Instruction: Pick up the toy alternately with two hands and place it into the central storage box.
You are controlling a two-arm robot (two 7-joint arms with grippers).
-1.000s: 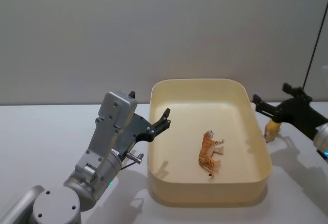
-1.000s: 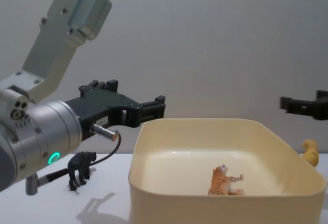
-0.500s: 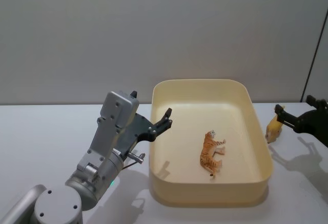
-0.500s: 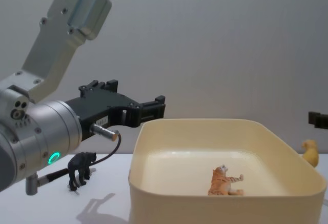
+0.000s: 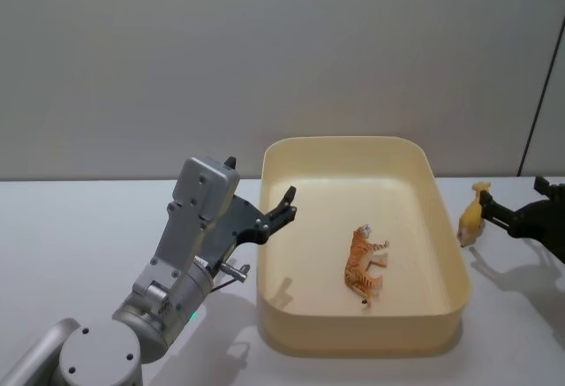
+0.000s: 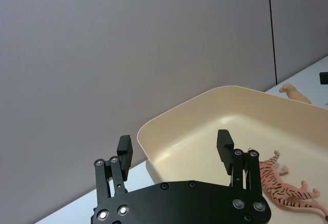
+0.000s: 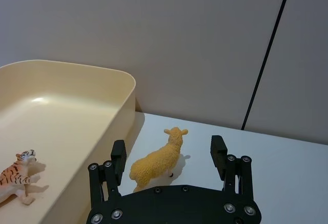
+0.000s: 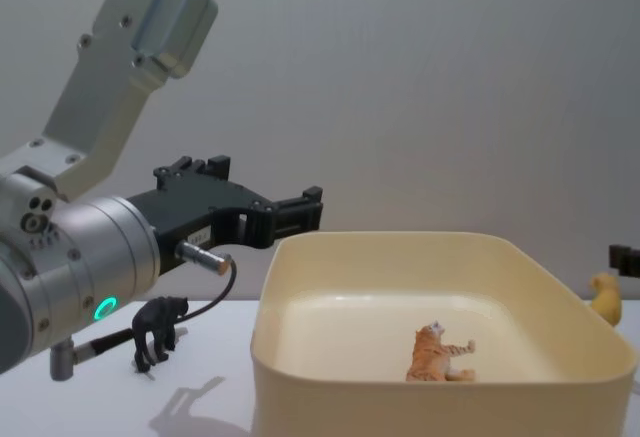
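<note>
**Head view:** the left end effector (image 5: 281, 209) hovers above the left rim of the central storage box (image 5: 335, 141). A toy tiger (image 5: 360, 263) lies on its side inside the box. The right end effector (image 5: 514, 199) is just right of a yellow toy sheep (image 5: 472, 215), which stands on the surface (image 5: 79, 227) beside the box.

**Left wrist view:** the fingers are wide apart and hold nothing.

**Right wrist view:** the fingers are wide apart, and the sheep is seen between them, ungripped.

**Chest view:** a black toy animal (image 8: 158, 329) stands left of the box.
</note>
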